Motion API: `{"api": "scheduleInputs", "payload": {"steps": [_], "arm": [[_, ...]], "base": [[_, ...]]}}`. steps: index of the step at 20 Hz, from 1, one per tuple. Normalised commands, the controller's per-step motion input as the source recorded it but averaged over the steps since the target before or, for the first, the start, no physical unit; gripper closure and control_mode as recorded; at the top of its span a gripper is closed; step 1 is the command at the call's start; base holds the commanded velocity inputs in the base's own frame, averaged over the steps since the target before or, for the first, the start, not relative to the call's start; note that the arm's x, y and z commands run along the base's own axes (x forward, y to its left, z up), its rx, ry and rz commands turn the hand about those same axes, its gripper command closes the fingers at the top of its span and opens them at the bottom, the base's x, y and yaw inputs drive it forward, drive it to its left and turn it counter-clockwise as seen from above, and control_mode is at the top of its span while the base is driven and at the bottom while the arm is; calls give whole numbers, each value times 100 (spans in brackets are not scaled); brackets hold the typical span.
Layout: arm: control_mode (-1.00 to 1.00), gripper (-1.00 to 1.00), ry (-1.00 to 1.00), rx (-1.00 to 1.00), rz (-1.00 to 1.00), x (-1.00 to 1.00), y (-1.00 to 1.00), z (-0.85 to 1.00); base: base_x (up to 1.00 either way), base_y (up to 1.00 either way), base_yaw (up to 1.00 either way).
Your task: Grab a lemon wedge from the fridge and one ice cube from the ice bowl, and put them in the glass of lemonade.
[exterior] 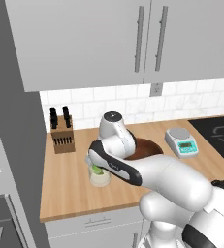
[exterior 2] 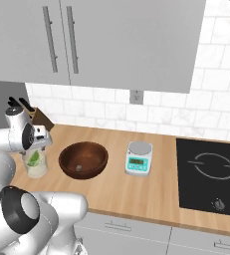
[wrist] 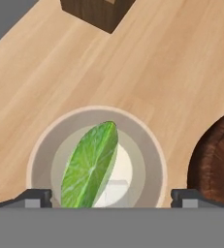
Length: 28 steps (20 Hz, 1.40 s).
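I'm hovering the fingers (wrist: 111, 197) spread wide and empty straight above the glass of lemonade (wrist: 98, 160); the lemon wedge (wrist: 90, 164) is lying inside, the ice bowl (wrist: 215, 164) just beside.

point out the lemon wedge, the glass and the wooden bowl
lemon wedge (wrist: 90, 165), hand view, its green cut face
glass (wrist: 36, 155), hand view, its left rim
wooden bowl (exterior 2: 97, 155), right base view, its right inner wall
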Motion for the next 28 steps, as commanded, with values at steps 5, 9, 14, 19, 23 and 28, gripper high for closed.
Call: {"api": "scheduleInputs", "payload": {"steps": [5,9,14,19,23,28], "arm": [[-100,-100,0,2,0,-7,-4,16],[-100,-100,-3,3,0,-31,-11,9],[-100,-100,-1,3,0,-27,-27,0],[-100,-100,0,4,0,-14,-47,0],[-100,-100,4,2,-14,-2,-33,9],[-100,-100,27,0,-20,-10,-34,83]], "base": [[0,0,0],[0,0,0],[0,0,0],[0,0,0],[0,0,0],[0,0,0]]}}
